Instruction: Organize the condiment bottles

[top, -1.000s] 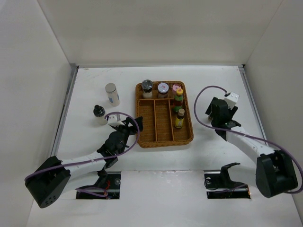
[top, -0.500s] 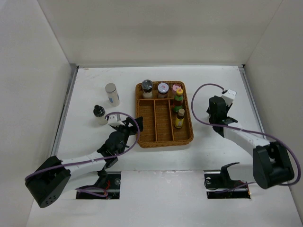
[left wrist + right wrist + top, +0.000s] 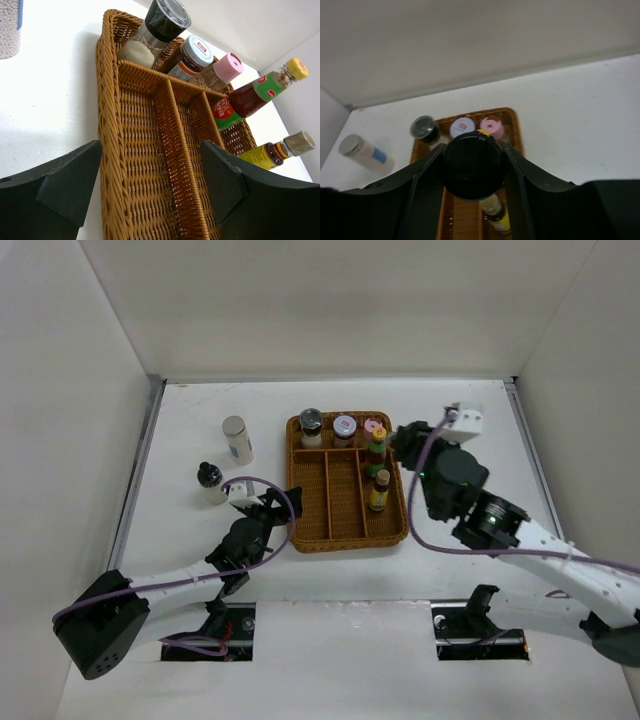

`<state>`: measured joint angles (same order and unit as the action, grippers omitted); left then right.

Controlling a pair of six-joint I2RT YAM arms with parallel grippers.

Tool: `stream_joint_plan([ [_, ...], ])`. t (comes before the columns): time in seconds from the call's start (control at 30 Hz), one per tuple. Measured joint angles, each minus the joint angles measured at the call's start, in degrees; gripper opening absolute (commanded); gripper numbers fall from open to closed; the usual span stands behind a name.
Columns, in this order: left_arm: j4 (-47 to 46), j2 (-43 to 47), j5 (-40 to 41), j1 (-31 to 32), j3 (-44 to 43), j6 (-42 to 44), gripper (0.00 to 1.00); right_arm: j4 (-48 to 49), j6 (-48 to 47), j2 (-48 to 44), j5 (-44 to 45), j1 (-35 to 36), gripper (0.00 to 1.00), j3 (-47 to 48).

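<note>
The wicker tray [image 3: 300, 530] holds a black-lidded jar [image 3: 311, 422], a white-lidded jar [image 3: 344, 427], a pink-lidded jar [image 3: 373, 427], a green-labelled yellow-capped bottle [image 3: 377, 447] and a brown yellow-labelled bottle [image 3: 380, 491]. My right gripper [image 3: 405, 445] hangs over the tray's right rim, shut on a jar with a round black lid [image 3: 473, 164]. My left gripper [image 3: 150, 185] is open and low, its fingers [image 3: 65, 185] on either side of the tray's left wall [image 3: 107, 150]. A white cylinder with a grey cap [image 3: 236, 440] and a small black-capped bottle [image 3: 209, 480] stand on the table left of the tray.
White walls close in the table on the left, back and right. The tray's two long left compartments [image 3: 342, 490] have nothing in them. The left arm's purple cable [image 3: 262, 483] loops beside the small black-capped bottle.
The right arm has risen and swung left from the table right of the tray to the tray's right rim, its jaws now shut. The left arm has not moved.
</note>
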<state>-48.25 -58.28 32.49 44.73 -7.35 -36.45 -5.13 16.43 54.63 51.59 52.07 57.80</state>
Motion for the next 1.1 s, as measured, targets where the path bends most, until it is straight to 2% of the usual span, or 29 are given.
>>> stream_joint_plan([
  [0.13,0.0,0.2,0.0,-0.1,0.0,0.0,0.79,3.8,-4.1,13.6,-3.1,3.6,0.33,7.7],
  [0.27,0.1,1.9,0.0,-0.9,0.0,0.0,0.79,5.9,-6.5,27.5,-8.1,3.7,0.32,12.7],
  [0.43,0.1,3.8,0.0,-1.7,0.0,0.0,0.79,7.5,-7.9,39.9,-12.9,2.5,0.32,15.6],
  [0.67,0.4,3.6,0.0,-1.8,0.0,0.0,0.79,9.8,-7.6,48.0,-14.6,-2.6,0.31,15.6],
  [1.1,0.5,1.9,0.0,-1.8,0.0,-0.1,0.79,14.4,-3.3,52.7,-15.7,-4.8,0.34,13.7],
])
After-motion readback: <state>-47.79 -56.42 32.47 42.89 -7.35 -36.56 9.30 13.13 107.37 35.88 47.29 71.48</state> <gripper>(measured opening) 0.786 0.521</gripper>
